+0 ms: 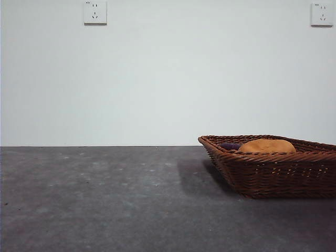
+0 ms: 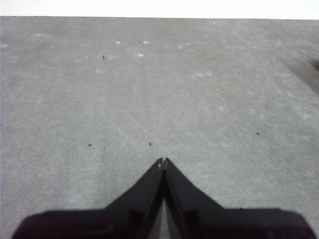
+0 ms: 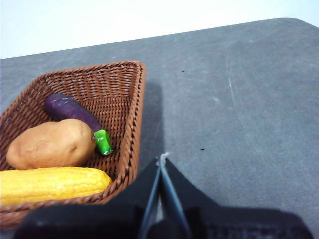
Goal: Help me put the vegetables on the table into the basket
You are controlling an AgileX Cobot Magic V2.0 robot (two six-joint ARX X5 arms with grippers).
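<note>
The brown wicker basket [image 1: 273,173] stands at the right of the dark grey table [image 1: 105,199]. In the right wrist view the basket [image 3: 133,114] holds three vegetables: a purple eggplant [image 3: 70,109] with a green stem, a tan potato [image 3: 51,144] and a yellow corn [image 3: 50,184]. From the front only the potato [image 1: 266,146] and a bit of the eggplant [image 1: 229,146] show above the rim. My right gripper [image 3: 162,160] is shut and empty, just beside the basket's near corner. Over bare table my left gripper [image 2: 163,162] is shut and empty too.
A white wall with two power sockets [image 1: 95,12] rises behind the table. The table's far edge [image 3: 199,32] runs behind the basket in the right wrist view.
</note>
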